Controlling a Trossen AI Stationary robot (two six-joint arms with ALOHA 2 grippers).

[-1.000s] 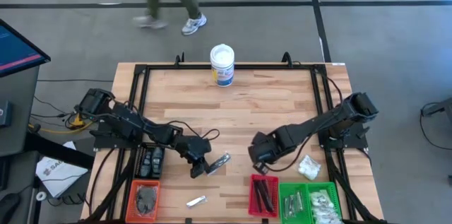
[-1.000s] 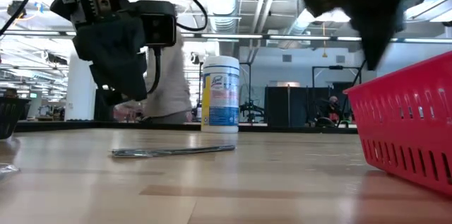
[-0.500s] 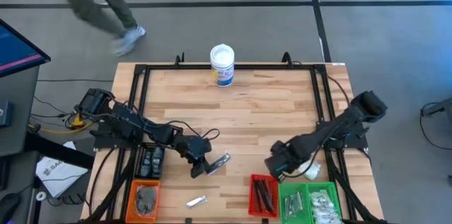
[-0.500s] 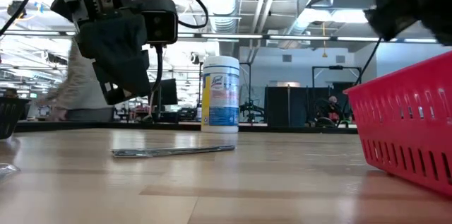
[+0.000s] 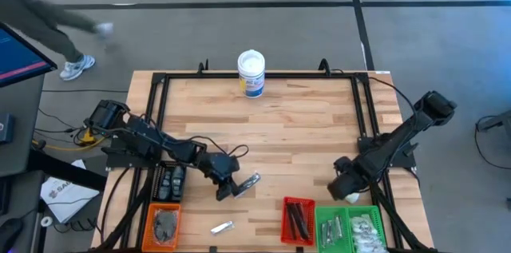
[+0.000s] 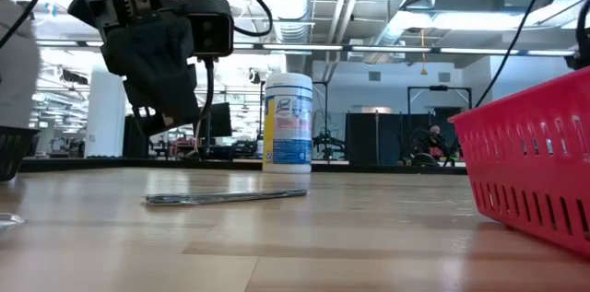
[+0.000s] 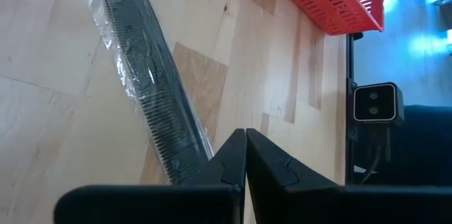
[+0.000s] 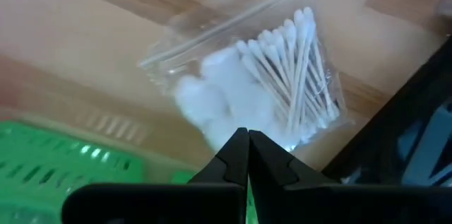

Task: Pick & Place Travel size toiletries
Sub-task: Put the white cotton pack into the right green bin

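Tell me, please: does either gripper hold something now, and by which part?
Nothing is held. The left gripper is shut above the wrapped comb; the right gripper is shut over the cotton swab bag.

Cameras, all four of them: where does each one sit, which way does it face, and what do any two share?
High view: above the table, looking straight down; both arms show.
Low view: at tabletop height, looking level across; the left gripper hangs above the wrapped comb.
Left wrist view: on the left arm, facing down past its shut fingers at that comb.
Right wrist view: on the right arm, shut fingers over the cotton swab bag.
Shared: high and low views both show the white tub.
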